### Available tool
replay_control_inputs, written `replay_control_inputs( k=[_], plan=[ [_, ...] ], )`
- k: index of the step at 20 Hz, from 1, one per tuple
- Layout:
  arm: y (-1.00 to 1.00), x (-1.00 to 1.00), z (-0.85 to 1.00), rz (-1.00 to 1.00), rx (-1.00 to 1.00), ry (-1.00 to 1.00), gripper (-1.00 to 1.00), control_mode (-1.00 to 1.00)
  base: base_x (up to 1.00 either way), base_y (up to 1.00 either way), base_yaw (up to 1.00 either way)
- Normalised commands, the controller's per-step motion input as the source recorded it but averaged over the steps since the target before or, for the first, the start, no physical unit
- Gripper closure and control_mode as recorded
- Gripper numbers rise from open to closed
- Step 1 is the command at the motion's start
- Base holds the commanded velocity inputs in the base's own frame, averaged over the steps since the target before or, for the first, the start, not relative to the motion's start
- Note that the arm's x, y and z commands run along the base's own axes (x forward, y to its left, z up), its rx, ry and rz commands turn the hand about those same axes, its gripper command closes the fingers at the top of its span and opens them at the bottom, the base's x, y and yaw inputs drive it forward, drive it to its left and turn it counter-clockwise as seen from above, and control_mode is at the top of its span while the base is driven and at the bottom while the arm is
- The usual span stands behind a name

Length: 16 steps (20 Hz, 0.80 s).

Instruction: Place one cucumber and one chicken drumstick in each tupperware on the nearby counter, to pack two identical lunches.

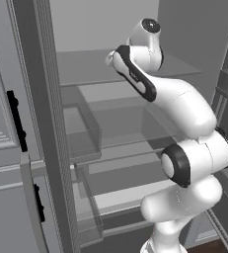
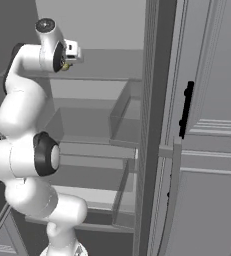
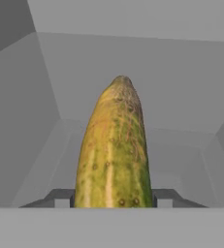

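hand view: cucumber (image 3: pixel 114 150), yellow-green and speckled, stands lengthwise between the two dark fingertips (image 3: pixel 60 197), which press its lower sides; gripper (image 3: pixel 113 199) is clamped on it. grey fridge walls and a shelf behind it. left base view: arm reaches up into the open fridge (image 1: pixel 110 148), hand near the upper glass shelf (image 1: pixel 135 66); clear drawers below. grey cabinet door with black handle (image 1: pixel 17 121) at left. right base view: gripper (image 2: pixel 67 64) at the top shelf level, a small yellowish bit showing at its tip; fridge door edge and black handle (image 2: pixel 186 110) to the right.
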Motion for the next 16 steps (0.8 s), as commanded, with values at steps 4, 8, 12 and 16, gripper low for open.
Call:
replay_control_inputs(
  k=[4,8,12,16],
  plan=[
    [-0.46,-1.0,0.02,0.0,0.05,-0.17,1.0,-1.0,0.0,0.0,0.0],
    [-0.44,-1.0,0.02,0.0,0.01,-0.07,1.0,-1.0,0.0,0.0,0.0],
    [-0.39,-1.0,0.0,0.0,0.0,0.0,1.0,-1.0,0.0,0.0,0.0],
    [-0.2,-1.0,-0.13,0.0,0.0,0.04,1.0,-1.0,0.0,0.0,0.0]
  ],
)
